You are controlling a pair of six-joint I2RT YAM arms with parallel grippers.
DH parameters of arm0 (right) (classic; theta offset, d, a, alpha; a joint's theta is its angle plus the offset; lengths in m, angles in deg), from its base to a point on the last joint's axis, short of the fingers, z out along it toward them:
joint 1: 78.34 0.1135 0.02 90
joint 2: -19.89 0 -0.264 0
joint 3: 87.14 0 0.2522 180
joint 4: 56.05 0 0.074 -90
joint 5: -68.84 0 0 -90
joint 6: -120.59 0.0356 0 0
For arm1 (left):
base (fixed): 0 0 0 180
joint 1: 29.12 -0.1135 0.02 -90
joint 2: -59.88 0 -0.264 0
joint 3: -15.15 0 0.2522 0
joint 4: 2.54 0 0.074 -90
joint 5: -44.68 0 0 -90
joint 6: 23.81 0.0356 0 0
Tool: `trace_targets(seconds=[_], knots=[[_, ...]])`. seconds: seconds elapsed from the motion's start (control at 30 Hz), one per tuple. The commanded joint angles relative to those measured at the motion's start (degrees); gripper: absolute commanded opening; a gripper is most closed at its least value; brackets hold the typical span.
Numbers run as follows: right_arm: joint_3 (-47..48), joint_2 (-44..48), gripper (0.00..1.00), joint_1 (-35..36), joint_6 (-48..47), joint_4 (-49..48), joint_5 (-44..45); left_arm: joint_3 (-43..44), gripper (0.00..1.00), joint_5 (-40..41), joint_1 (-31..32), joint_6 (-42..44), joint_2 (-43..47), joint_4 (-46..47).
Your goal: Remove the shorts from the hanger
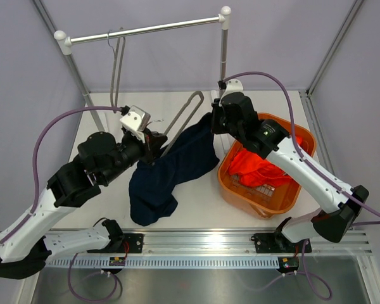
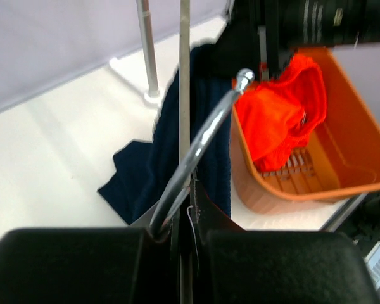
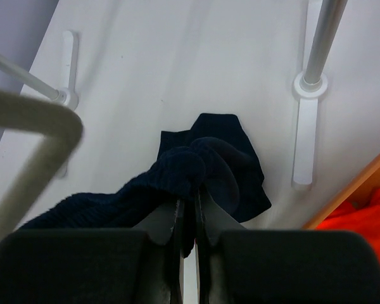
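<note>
Left pincer: clenched on the chrome hook of the hanger. Right pincer: clenched on a fold of the shorts.

Shorts: navy, knit-textured, bunched. They run from the right pincer down past the hanger to a heap on the tabletop, beside the basket.

Obscured: the hanger's lower end lies behind the left pincer and the cloth, so whether the shorts hang on it cannot be told. The wrist views are blurred close in.

Count: one pair of shorts; two hangers, the second on the rack; one orange basket holding one orange garment.
</note>
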Motion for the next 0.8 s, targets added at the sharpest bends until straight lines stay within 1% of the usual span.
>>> trace_targets(seconds=[0.0, 0.1, 0.17, 0.27, 0.3, 0.37, 0.4, 0.43, 0.5, 0.53, 0.57, 0.7, 0.77], knots=[[-2.2, 3.0, 0.01, 0.6, 1.1, -3.1, 1.0, 0.3, 0.0, 0.4, 0.4, -1.8, 1.3, 11.2], [-3.7, 3.5, 0.0, 1.3, 1.2, -3.8, -0.2, 0.4, 0.0, -0.2, 0.3, -2.7, 0.1, 14.6], [-4.4, 4.1, 0.0, 2.3, 1.5, -4.1, -0.9, 0.2, 0.0, 2.4, 0.3, -2.8, -0.8, 17.3], [-3.8, 5.2, 0.0, 6.8, 1.9, -4.7, -1.0, 0.1, 0.0, 6.9, 0.3, -2.3, -2.7, 21.6], [-3.3, 5.2, 0.0, 9.8, 1.8, -4.4, 0.2, -0.1, 0.0, 7.9, 0.3, -2.2, -3.2, 23.1], [-1.5, 5.1, 0.0, 13.1, 1.5, -4.0, 1.1, -0.6, 0.0, 10.5, 0.3, -2.0, -4.8, 27.4], [-1.0, 5.1, 0.0, 16.5, 1.1, -3.6, 2.1, -0.5, 0.0, 11.2, 0.3, -2.0, -5.6, 28.3], [0.1, 5.0, 0.0, 18.3, 0.8, -3.5, 2.7, -0.5, 0.0, 12.5, 0.3, -1.9, -6.2, 30.3], [1.3, 5.0, 0.0, 21.4, 0.1, -2.7, 5.4, 0.6, 0.0, 14.3, 0.3, -1.4, -8.7, 31.2], [2.2, 5.1, 0.0, 23.7, -0.1, -2.5, 6.1, 1.4, 0.0, 16.6, 0.3, -0.4, -9.6, 31.6], [2.5, 5.3, 0.0, 24.5, -0.2, -2.2, 6.4, 2.3, 0.0, 18.1, 0.3, 0.3, -10.6, 31.4], [4.4, 7.0, 0.0, 26.6, -1.7, -0.4, 7.8, 8.5, 0.0, 25.0, 0.2, 5.8, -16.7, 32.8], [5.7, 7.2, 0.0, 27.4, -2.7, 0.5, 8.0, 10.5, 0.0, 26.6, 0.1, 9.5, -18.5, 34.5]])
